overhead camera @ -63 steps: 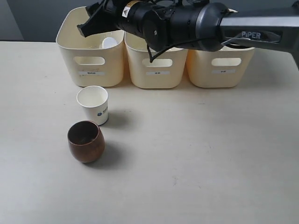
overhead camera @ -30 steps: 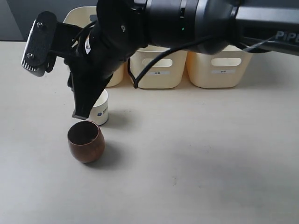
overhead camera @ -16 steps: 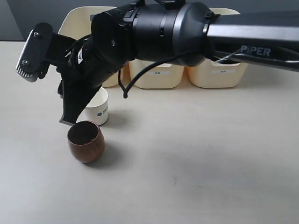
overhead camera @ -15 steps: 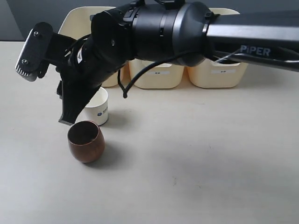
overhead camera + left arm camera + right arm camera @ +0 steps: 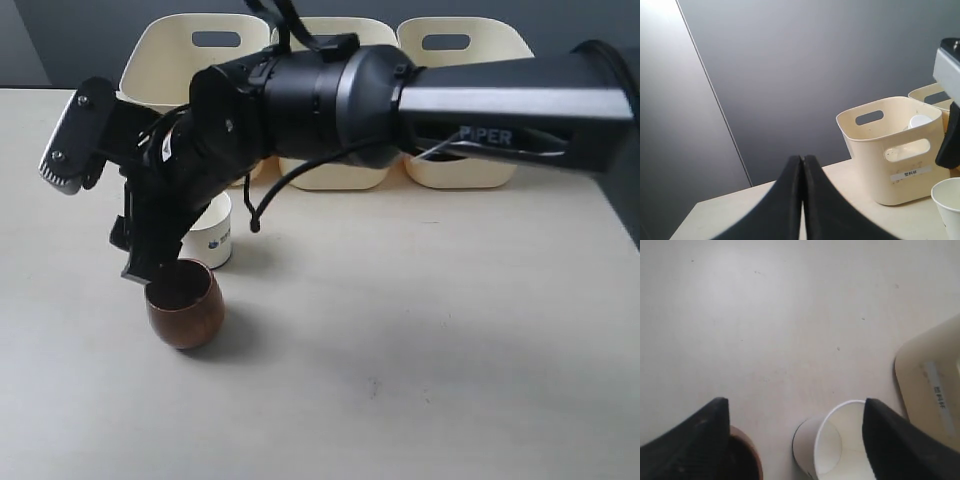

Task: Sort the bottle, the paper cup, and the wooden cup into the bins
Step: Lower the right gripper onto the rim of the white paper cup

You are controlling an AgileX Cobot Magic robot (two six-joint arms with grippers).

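Note:
The glossy brown wooden cup (image 5: pixel 184 305) stands at the front left, and the white paper cup (image 5: pixel 213 238) stands just behind it, half hidden by my right arm. My right gripper (image 5: pixel 97 215) has reached across and hangs open above both cups. In the right wrist view the gripper (image 5: pixel 794 412) has one finger over the wooden cup (image 5: pixel 742 460) and the paper cup (image 5: pixel 827 447) next to the other. The bottle shows only as a white rounded shape (image 5: pixel 919 121) inside the left bin (image 5: pixel 890 152). My left gripper (image 5: pixel 802 160) is shut with nothing in it.
Three cream bins stand in a row at the back: the left bin (image 5: pixel 165 60), the middle bin (image 5: pixel 335 175) and the right bin (image 5: pixel 465 60). The black right arm (image 5: pixel 330 100) crosses in front of the left and middle bins. A dark wall rises behind the table.
My right gripper has come away from above the left bin and dropped forward and to the left, over the two cups. Neither cup has moved.

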